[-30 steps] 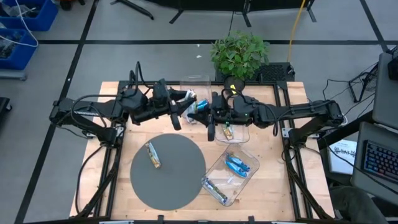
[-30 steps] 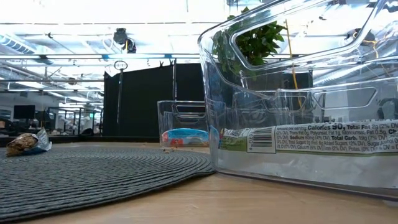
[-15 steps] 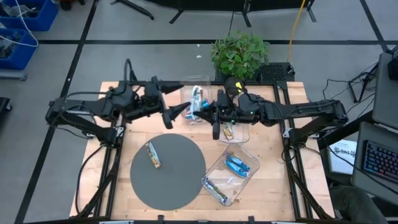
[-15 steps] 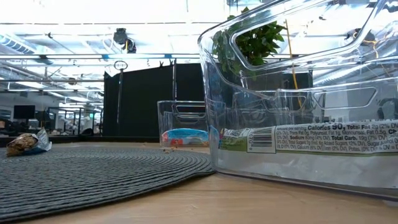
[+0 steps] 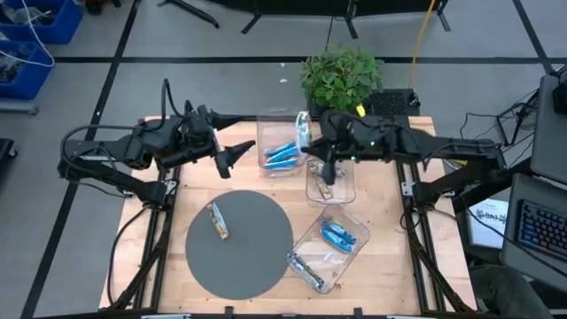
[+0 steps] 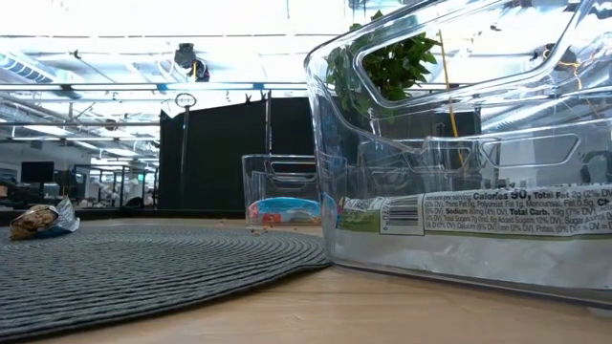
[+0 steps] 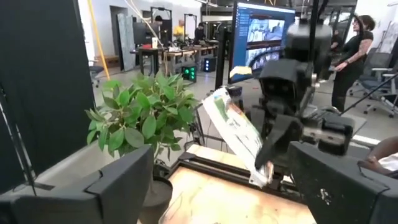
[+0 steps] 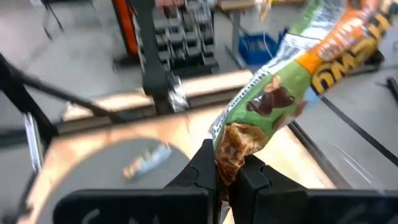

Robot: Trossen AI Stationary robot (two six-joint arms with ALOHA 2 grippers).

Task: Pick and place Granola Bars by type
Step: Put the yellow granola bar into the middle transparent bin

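My right gripper (image 5: pixel 312 151) hovers over the clear bins at the table's far middle, shut on a granola bar (image 8: pixel 292 68) in a green, orange and silvery wrapper. My left gripper (image 5: pixel 235 157) stands open to its left and holds nothing; its fingers (image 7: pixel 112 186) are spread wide. One bar (image 5: pixel 216 221) lies flat on the round grey mat (image 5: pixel 248 257). The far bin (image 5: pixel 282 149) holds blue bars. A tan bar lies in the middle bin (image 5: pixel 341 186). In the near bin (image 5: pixel 330 244) are blue and silvery bars. The low view shows neither gripper. My right gripper pinches the bar's crimped lower end (image 8: pixel 231 152) between its two fingers. The fingers come about level from the table's right. The bar (image 7: pixel 239 134) slants upward from the fingertips and is lifted clear above the bins.
A potted plant (image 5: pixel 341 78) stands just past the table's far edge, behind the bins. Bare wood shows near the table's left and right edges. People and desks show in the room beyond.
My left gripper has opened, let go of the bar where the two grippers met over the far bin, and drawn back toward the table's left. My right gripper keeps the bar and has pulled toward the table's right and far edge, tipping up toward level.
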